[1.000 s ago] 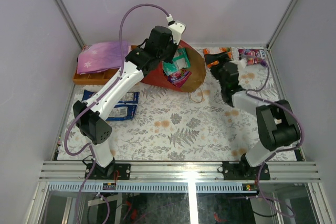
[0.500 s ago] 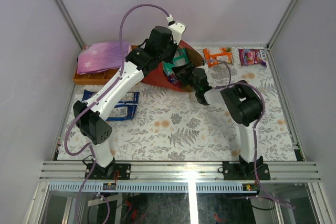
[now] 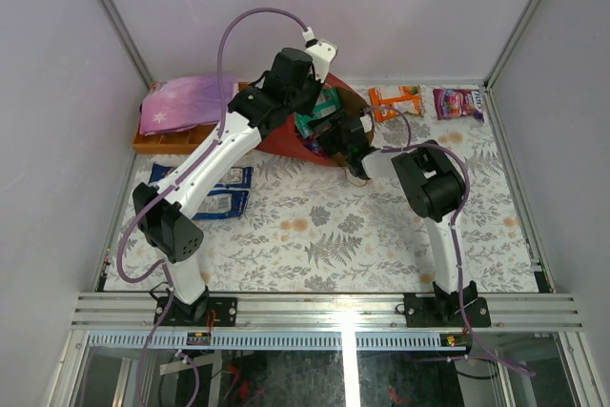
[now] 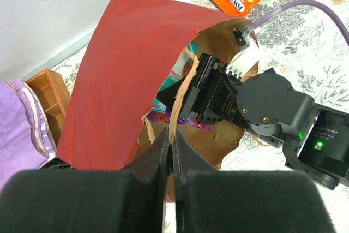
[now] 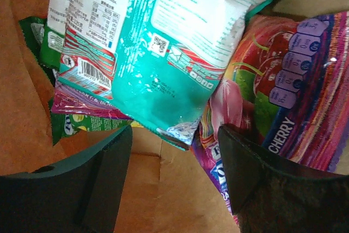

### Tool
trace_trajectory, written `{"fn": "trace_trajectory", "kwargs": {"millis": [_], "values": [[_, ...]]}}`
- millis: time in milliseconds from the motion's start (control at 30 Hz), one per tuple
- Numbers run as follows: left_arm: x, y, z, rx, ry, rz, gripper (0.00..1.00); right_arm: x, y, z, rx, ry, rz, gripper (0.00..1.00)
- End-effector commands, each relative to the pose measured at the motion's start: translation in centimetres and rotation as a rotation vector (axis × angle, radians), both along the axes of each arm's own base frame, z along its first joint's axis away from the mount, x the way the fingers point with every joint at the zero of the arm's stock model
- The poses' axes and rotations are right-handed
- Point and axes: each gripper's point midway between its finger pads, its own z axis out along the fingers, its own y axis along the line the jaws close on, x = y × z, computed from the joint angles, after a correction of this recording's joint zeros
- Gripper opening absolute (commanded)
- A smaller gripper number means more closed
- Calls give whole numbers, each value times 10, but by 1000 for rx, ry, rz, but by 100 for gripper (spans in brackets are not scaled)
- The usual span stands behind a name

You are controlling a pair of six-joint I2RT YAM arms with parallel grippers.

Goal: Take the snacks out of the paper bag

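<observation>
While the left gripper point(image 4: 170, 144) is lifted over the far edge of the tabletop point(image 3: 315, 226), we see its fingers pressed together on the kraft handle of the paper bag point(image 4: 122, 75), pinching that handle between them. The bag lies on its side near the middle of the far edge, red outside up, with its mouth facing the right edge. The right gripper point(image 5: 174, 135) is inside the mouth, its fingers spread wide and closed on nothing. Between and just beyond them we see a teal packet point(image 5: 163, 53) lying over a cherry packet point(image 5: 283, 96) in purple and magenta, and a green packet point(image 5: 65, 126) peeks from under the teal one, all on the brown inner paper. Outside the bag, an orange packet point(image 3: 396, 100) lies at the far edge beside the mouth, a purple-magenta packet point(image 3: 457, 102) sits in the far right corner, and blue-and-white packets point(image 3: 214, 188) rest near the left edge. A purple cloth point(image 3: 186, 102) lies on a wooden tray point(image 3: 157, 143) in the far left corner.
</observation>
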Motion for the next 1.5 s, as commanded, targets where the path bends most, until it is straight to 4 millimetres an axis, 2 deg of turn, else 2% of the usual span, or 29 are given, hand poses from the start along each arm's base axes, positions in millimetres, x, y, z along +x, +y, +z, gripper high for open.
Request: {"fn": "trace_trajectory", "kwargs": {"millis": [0,100,333,467,600,767,800,867,900,1067,1133,1167,1267,1367,1467], "values": [[-2,-2,13,-11,-21,4,0,3,-18,-8,-42,46,-77,72],[-1,0,12,-5,-21,12,0,12,-19,-14,-35,46,-95,73],[0,2,13,5,-27,21,0,55,-14,-24,21,18,-167,73],[1,4,13,12,-29,27,0,75,-12,-11,84,-60,-213,70],[1,5,14,18,-31,33,0,84,-11,21,118,-172,-218,53],[3,6,11,29,-31,40,0,79,-10,70,119,-302,-182,5],[3,7,11,31,-30,42,0,75,-11,79,118,-314,-173,1],[3,8,9,36,-28,45,0,64,-11,95,111,-325,-143,0],[3,8,9,38,-28,47,0,58,-12,112,120,-348,-129,0],[5,10,7,46,-28,61,0,14,-15,148,152,-354,-36,0],[5,11,6,51,-29,64,0,-9,-16,152,150,-318,20,0],[5,12,6,52,-29,67,0,-19,-15,160,156,-318,45,0],[6,14,7,59,-36,75,0,-60,-25,166,185,-279,104,0],[7,18,6,75,-45,93,0,-101,-47,165,138,-232,106,0],[7,18,10,69,-53,90,0,-138,-80,146,55,-180,82,0]]}}
